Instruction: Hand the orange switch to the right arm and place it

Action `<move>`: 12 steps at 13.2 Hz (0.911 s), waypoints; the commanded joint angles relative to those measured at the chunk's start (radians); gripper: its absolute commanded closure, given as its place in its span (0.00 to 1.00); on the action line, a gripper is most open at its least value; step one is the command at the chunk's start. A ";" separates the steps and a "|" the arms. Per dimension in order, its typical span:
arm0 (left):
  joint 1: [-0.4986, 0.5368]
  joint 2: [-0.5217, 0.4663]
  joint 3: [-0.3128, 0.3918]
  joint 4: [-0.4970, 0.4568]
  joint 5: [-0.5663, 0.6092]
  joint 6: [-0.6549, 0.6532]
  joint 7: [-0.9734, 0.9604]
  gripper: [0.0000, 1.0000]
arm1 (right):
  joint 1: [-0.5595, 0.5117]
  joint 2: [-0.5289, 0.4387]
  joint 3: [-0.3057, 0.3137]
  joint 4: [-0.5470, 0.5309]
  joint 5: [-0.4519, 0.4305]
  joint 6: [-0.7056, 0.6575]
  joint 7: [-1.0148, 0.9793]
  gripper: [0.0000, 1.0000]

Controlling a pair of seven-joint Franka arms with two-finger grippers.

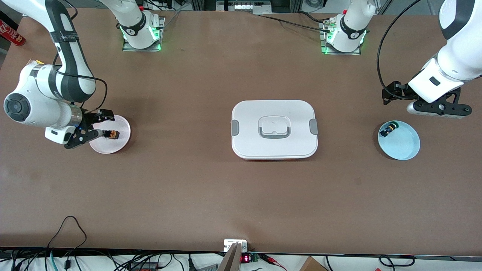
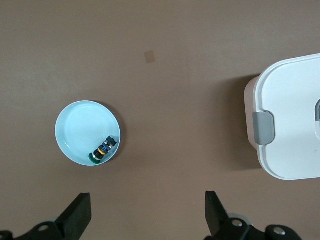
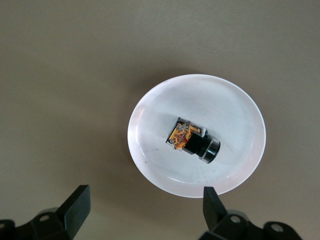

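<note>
The orange switch (image 1: 112,134) lies on its side in a pale pink plate (image 1: 121,126) at the right arm's end of the table. In the right wrist view the switch (image 3: 192,140) rests near the middle of the plate (image 3: 227,107). My right gripper (image 1: 101,124) is open and empty, hanging well above the plate's rim; in its wrist view the gripper (image 3: 145,205) holds nothing and one fingertip (image 3: 210,200) overlaps the rim. My left gripper (image 1: 389,93) is open and empty, up over the table beside a light blue plate (image 1: 406,145).
A black switch with a green cap (image 1: 388,130) lies in the blue plate, also in the left wrist view (image 2: 103,149). A white lidded box (image 1: 274,130) with grey clips stands at the table's middle. A red can (image 1: 12,34) lies at the corner by the right arm.
</note>
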 commanded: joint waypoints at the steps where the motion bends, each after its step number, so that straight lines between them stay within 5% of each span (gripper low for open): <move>1: 0.001 -0.009 -0.006 0.013 0.005 -0.025 -0.016 0.00 | 0.008 -0.005 0.004 0.055 0.057 -0.055 0.165 0.00; 6: 0.001 -0.012 -0.007 0.016 0.005 -0.062 -0.021 0.00 | 0.008 -0.008 -0.002 0.277 0.042 -0.237 0.231 0.00; 12: 0.001 -0.009 -0.006 0.027 0.005 -0.064 -0.019 0.00 | 0.006 -0.045 -0.016 0.387 -0.060 -0.231 0.247 0.00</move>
